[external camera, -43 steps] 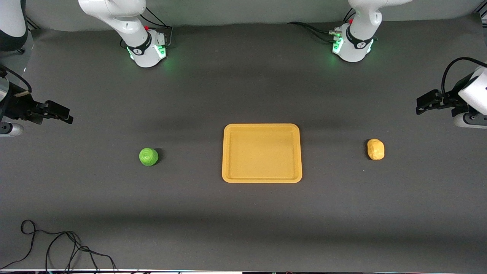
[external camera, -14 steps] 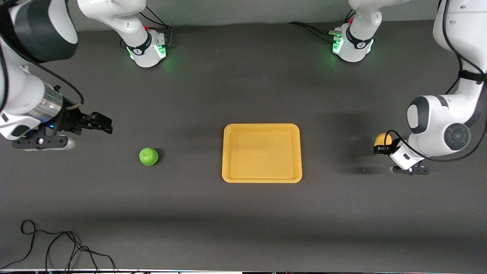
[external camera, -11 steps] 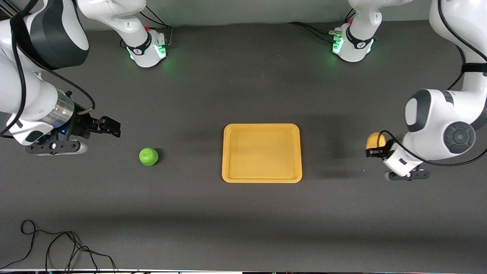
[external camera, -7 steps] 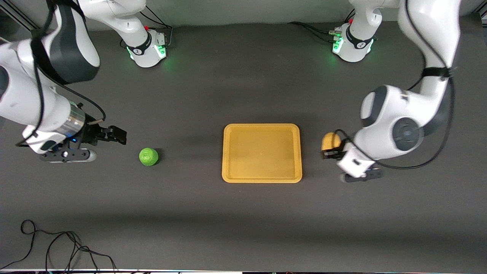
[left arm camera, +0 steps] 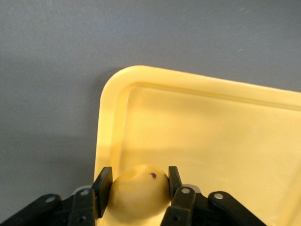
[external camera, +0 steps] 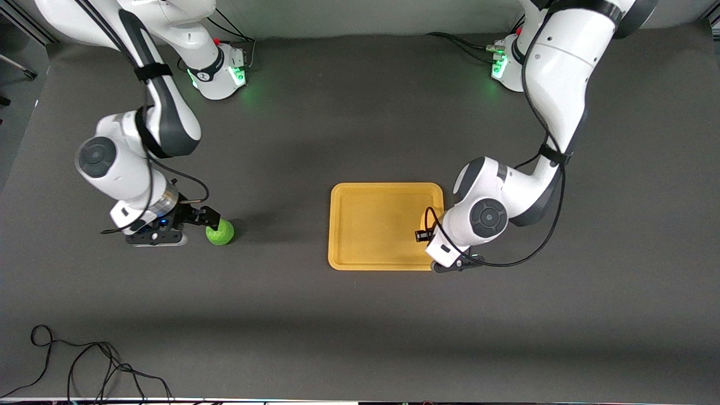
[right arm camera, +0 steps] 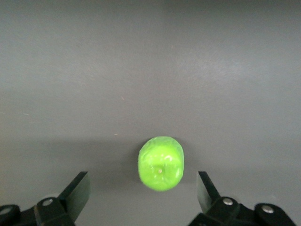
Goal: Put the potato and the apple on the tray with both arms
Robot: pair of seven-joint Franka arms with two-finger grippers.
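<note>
Reaching down from its base at the top of the front view, the right arm had its gripper well above the table, just beside the apple on the side toward the right arm's end of the table. In that view the wrist housing left most of the gripper in sight, and its dark tips showed next to the fruit. The right wrist view settled the matter: the right gripper stood with its fingers spread wide apart, the apple lying on the dark table between them and touching neither. Both fingers were cut off at the edge of that picture.

Midway along the table lay the tray, flat and orange-yellow. At its edge toward the left arm's end, the left arm hung over the rim, its bulky wrist hiding nearly all of the left gripper and leaving only a sliver of the potato in sight. From the left wrist view the left gripper was closed on the potato, fingers pressed on either flank, over the tray just inside a rounded corner. Whether the potato touched the tray floor could not be told
</note>
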